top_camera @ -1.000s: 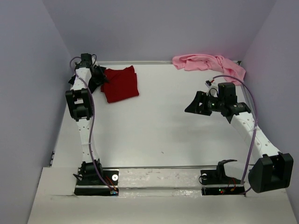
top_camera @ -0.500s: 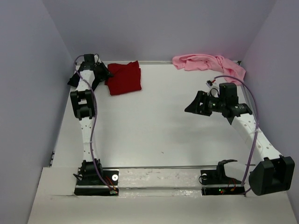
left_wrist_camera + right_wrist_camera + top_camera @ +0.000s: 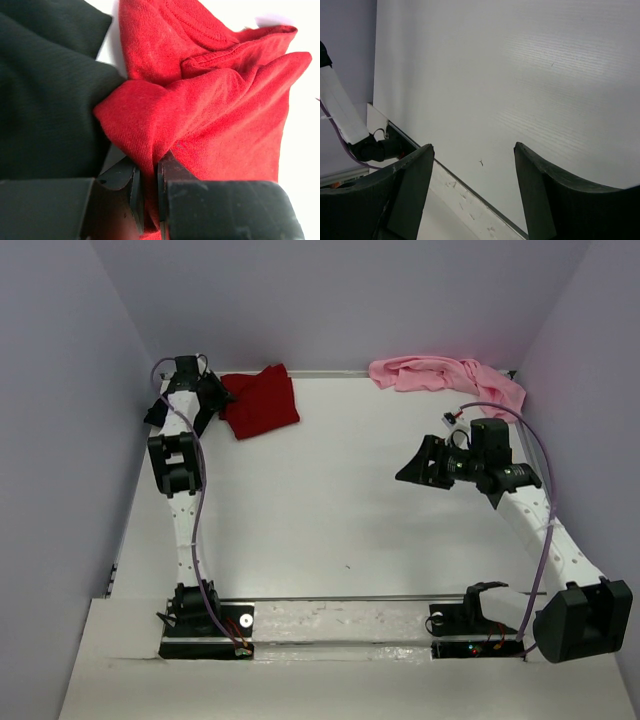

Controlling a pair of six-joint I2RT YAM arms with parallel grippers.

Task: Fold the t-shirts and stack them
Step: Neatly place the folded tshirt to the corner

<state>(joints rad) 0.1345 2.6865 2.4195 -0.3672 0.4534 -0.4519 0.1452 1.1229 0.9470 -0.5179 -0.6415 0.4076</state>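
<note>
Red shirt (image 3: 260, 400) farther back vs before, fold btwn left fingers (image 3: 172, 175)

The top camera is looking down from high at the near side over the whole surface (image 3: 330, 510). The left wrist camera is sitting very close to the dark red shirt (image 3: 215, 100), shared with the top view. The right wrist camera is facing the surface's near edge, well apart from that shirt.

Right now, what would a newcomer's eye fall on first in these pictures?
The dark red t-shirt, folded in the far left corner of the table, with the left jaws shut on a fold of it and the black t-shirt beside it. The light pink t-shirt lies crumpled at the far right edge. The right jaws hang open, holding nothing.
</note>
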